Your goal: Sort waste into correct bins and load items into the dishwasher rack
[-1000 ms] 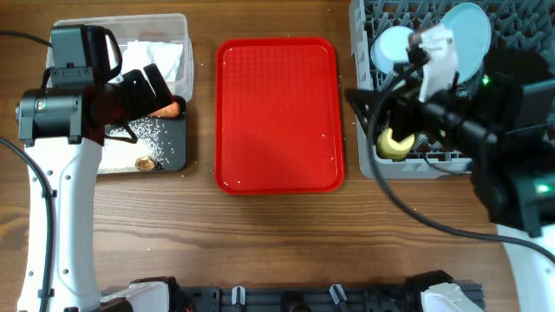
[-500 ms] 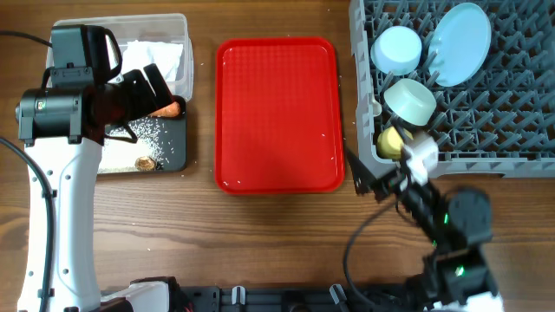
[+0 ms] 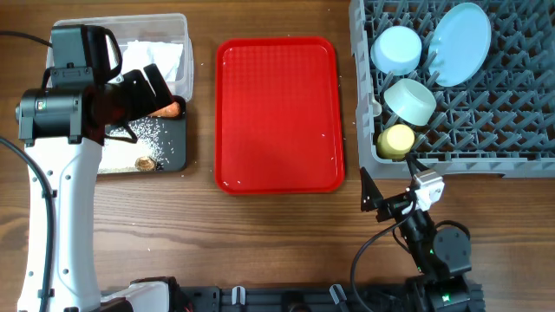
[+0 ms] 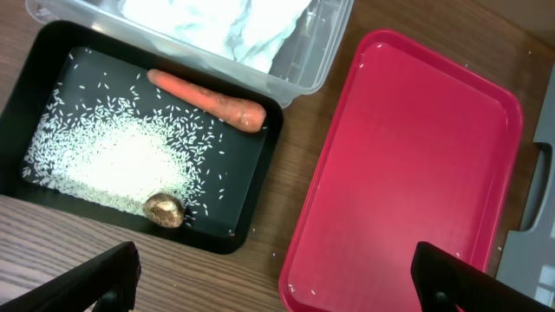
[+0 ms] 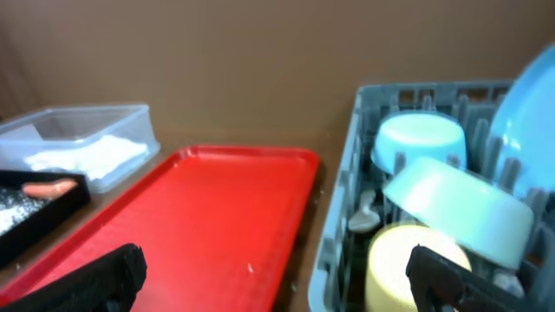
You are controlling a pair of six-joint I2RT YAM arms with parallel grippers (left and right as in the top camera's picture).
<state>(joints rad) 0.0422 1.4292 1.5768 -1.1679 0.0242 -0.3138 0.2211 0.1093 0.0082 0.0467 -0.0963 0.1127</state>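
The grey dishwasher rack point(image 3: 520, 130) holds a pale blue plate point(image 3: 460, 43), a pale blue bowl point(image 3: 396, 49), a mint-green bowl point(image 3: 410, 100) and a yellow cup point(image 3: 396, 140). The black bin point(image 4: 251, 208) contains rice point(image 4: 113, 165), a carrot point(image 4: 208, 100) and a brown lump point(image 4: 163, 208). White napkins point(image 4: 217, 22) fill the clear bin point(image 4: 321, 52). My left gripper point(image 3: 156, 91) hovers open and empty over the bins. My right gripper point(image 3: 388, 184) is open and empty, low near the table's front, just in front of the rack's near left corner and facing the cup point(image 5: 408, 260).
An empty red tray point(image 3: 277, 113) with a few rice grains lies between the bins and the rack. The left arm's white link runs down the left side of the table. Bare wooden table shows in front of the tray.
My right arm has pulled back from over the rack to the front right of the table, fingers still open. The left arm has not moved.
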